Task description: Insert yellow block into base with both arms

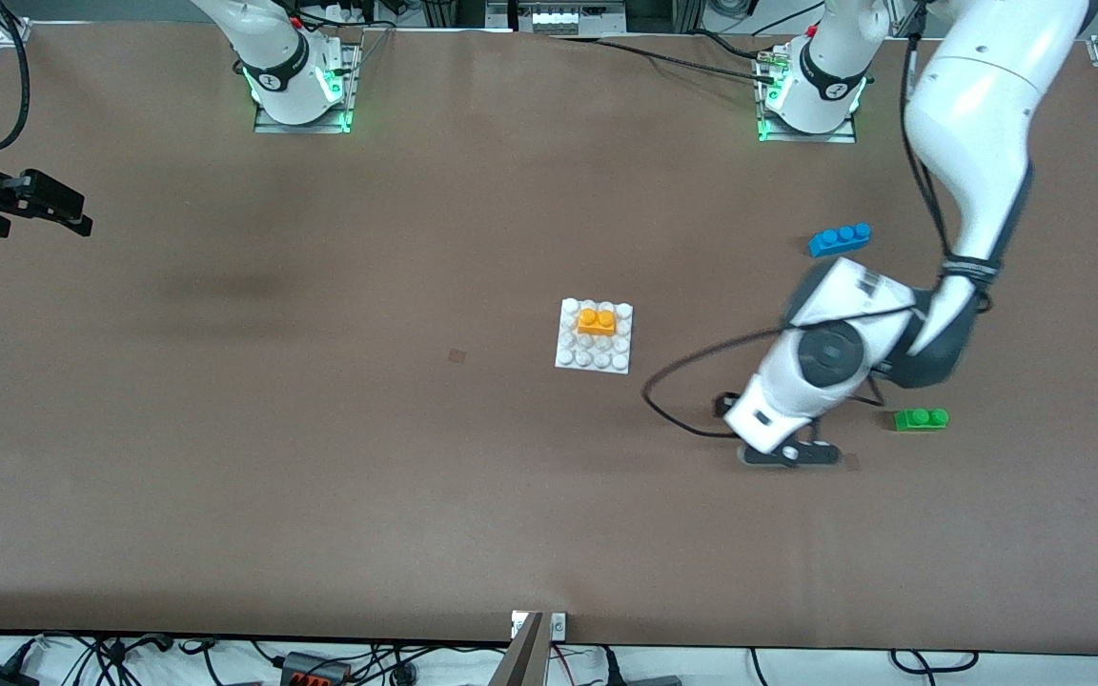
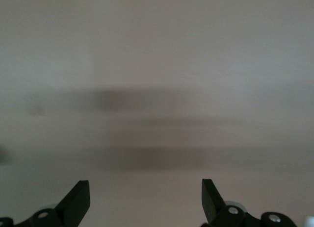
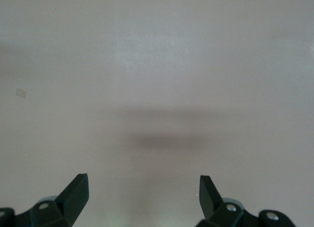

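The yellow block [image 1: 597,321] sits on the white studded base [image 1: 570,357] in the middle of the table, on the base's side nearer the robots. My left gripper [image 1: 789,455] is low over bare table, between the base and a green brick. In the left wrist view it [image 2: 144,188] is open and empty, with only table surface below. My right gripper [image 1: 49,203] is over the table's edge at the right arm's end. It [image 3: 143,183] is open and empty. Neither wrist view shows the block, and only a corner of the base shows at the edge of the left one.
A blue three-stud brick [image 1: 840,239] lies toward the left arm's end, nearer the robots. A green two-stud brick [image 1: 921,418] lies beside the left arm's wrist. A black cable [image 1: 692,367] loops from that wrist over the table.
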Motion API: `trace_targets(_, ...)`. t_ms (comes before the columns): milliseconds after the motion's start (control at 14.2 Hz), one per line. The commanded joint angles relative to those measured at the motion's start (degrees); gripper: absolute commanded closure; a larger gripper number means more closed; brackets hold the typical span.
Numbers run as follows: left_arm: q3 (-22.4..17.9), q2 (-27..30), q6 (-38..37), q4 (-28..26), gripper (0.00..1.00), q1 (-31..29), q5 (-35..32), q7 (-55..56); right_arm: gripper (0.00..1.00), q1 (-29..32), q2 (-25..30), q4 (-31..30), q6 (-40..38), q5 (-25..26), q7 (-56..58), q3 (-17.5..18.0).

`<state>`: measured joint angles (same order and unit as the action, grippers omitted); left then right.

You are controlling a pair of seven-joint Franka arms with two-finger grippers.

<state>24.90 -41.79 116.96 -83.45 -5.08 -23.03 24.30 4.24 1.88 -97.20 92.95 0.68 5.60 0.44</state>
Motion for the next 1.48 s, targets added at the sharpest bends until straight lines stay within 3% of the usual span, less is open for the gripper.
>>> trace_targets(0, -4.76, 4.07, -3.04, 1.10, 0.00, -0.11, 4.12, -12.49, 0.00, -0.29, -0.21, 1.13, -1.19, -0.68, -0.68, -0.09)
trace_targets(353, -7.84, 17.85, -14.81, -2.84, 0.00, -2.92, 15.01, -16.83, 0.00, -0.29, -0.21, 1.13, -1.19, -0.68, -0.68, -0.09)
trace_targets(776, -11.89, 37.63, -16.24, -18.21, 0.00, -2.74, 19.60, -17.09, 0.00, -0.29, -0.21, 1.13, -1.19, -0.68, -0.68, -0.18)
trace_targets(1271, -13.13, 41.43, -17.56, -19.73, 0.00, -2.22, 24.79, -18.40, 0.00, -0.29, -0.21, 1.13, -1.19, -0.68, -0.68, -0.18)
trace_targets(1412, -13.30, 44.07, -16.51, -23.41, 0.00, -2.22, 24.97, -21.83, 0.00, -0.29, -0.21, 1.13, -1.19, -0.68, -0.68, -0.09)
